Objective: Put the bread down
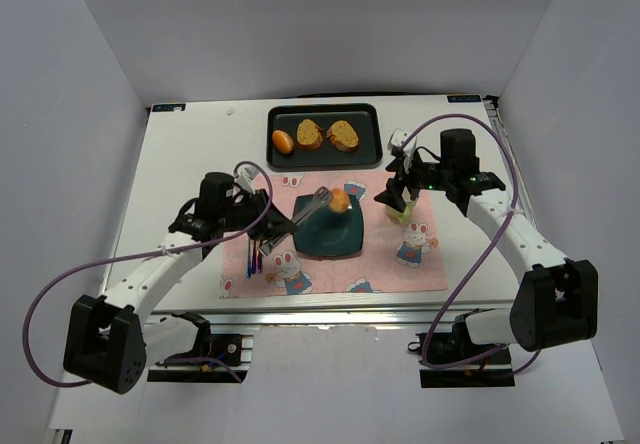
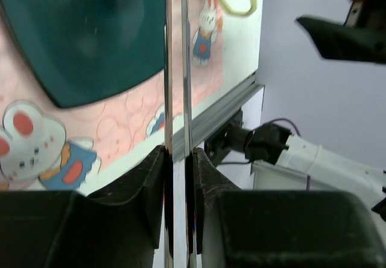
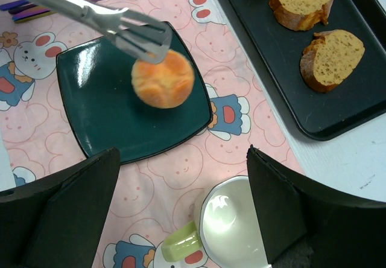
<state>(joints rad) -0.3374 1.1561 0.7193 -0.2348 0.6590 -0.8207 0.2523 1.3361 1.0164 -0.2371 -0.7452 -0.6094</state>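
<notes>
L gripper (image 2: 179, 159) clamped tight on handles of metal tongs (image 1: 308, 207). Tong tips pinch top of the bread (image 3: 163, 79), which is over far-right corner of teal plate (image 3: 90, 105); contact w/ plate can't be told. R gripper (image 3: 183, 153) spread wide, holding nothing, above white cup (image 3: 232, 220) w/ green handle, just right of plate on pink bunny mat (image 1: 420, 264). Black tray (image 1: 370, 149) w/ toast slices (image 1: 343, 134) at far side of surface (image 1: 180, 164).

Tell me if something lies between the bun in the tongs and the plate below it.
Nothing visible does. The tongs, held by the left gripper, carry the bun directly over the plate, whose surface is bare. The cup stands beside the plate, out of the way.
</notes>
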